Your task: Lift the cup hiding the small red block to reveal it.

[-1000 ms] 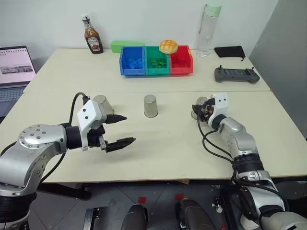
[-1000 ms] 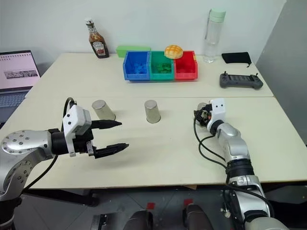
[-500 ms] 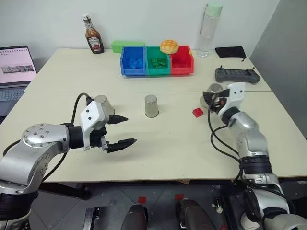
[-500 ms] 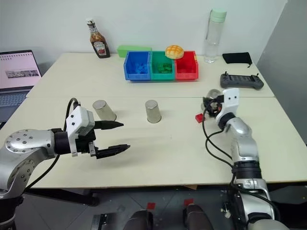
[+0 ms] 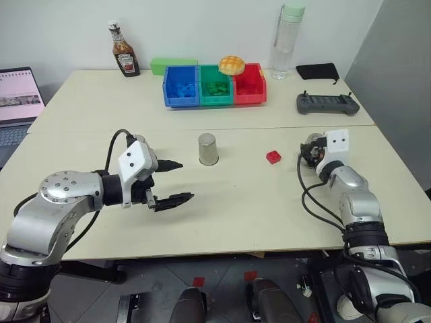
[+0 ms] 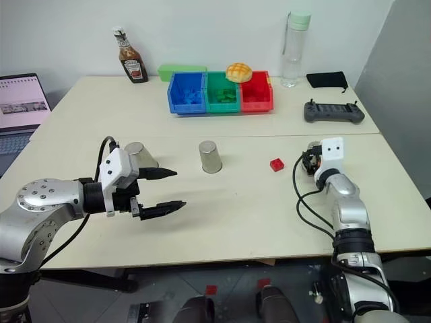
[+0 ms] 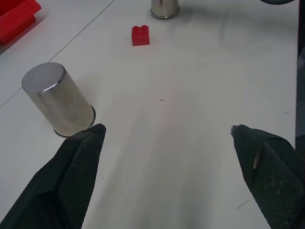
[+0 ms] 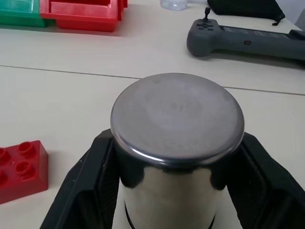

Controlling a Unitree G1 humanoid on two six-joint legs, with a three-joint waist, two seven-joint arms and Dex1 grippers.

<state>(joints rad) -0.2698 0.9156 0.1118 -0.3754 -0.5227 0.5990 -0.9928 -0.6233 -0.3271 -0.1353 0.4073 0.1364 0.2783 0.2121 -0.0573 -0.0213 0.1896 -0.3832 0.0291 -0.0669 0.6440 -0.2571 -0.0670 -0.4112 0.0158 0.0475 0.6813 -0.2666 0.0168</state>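
Sitting bare on the pale table (image 5: 236,202), the small red block (image 5: 273,157) is already revealed at centre right of the left eye view, so the task looks essentially done. The steel cup (image 8: 177,143) that covered it now stands mouth-down off to the block's right, between the right gripper's (image 8: 177,191) black fingers (image 8: 86,186), which bracket its sides closely; whether they pinch it or have just slackened cannot be told. That forearm lies low and level, reaching forward along the frame's right side. Two other steel cups stay inverted: one at centre (image 5: 208,149), one (image 6: 140,155) behind the left gripper (image 5: 172,182). The left gripper hangs idle at centre left, fingers spread wide and empty, aimed toward the right.
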